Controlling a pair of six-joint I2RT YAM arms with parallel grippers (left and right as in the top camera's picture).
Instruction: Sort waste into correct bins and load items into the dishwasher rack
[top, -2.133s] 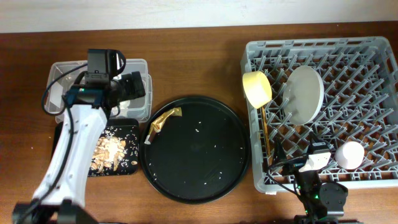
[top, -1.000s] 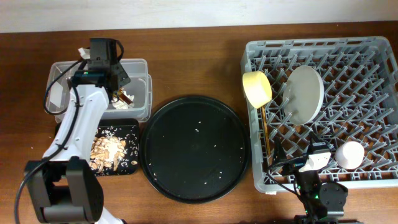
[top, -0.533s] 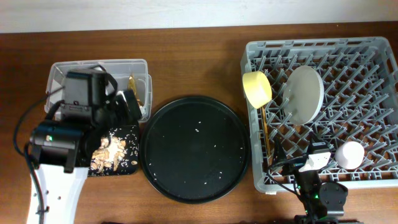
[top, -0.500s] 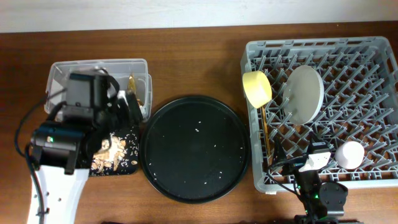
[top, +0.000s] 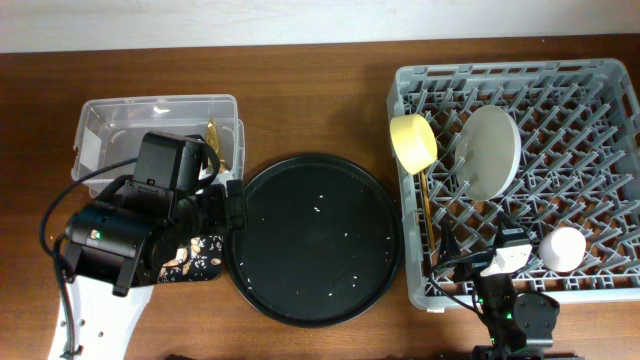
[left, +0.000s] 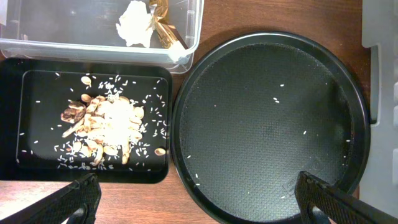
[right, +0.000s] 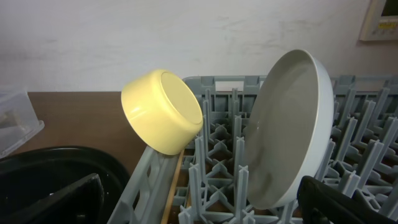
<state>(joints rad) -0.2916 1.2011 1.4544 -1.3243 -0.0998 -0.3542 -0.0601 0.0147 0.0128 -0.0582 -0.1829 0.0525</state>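
Grey-green plate (top: 490, 150) and yellow bowl (top: 412, 140) stand in the rack (top: 600, 90), right of the round tray (top: 315, 250). Left of that tray, tissue (left: 135, 23) and wrapper (left: 163, 25) lie in the clear tub (left: 62, 46), and scraps (left: 102, 127) in the shallow black tray (left: 37, 81). Your left gripper (left: 196, 186) and right gripper (right: 199, 193) gape empty. The tub's white label (top: 88, 152) is too small to read.

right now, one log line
left hand open | wrapper, tissue in tub | scraps in rectangular tray | plate, bowl in rack
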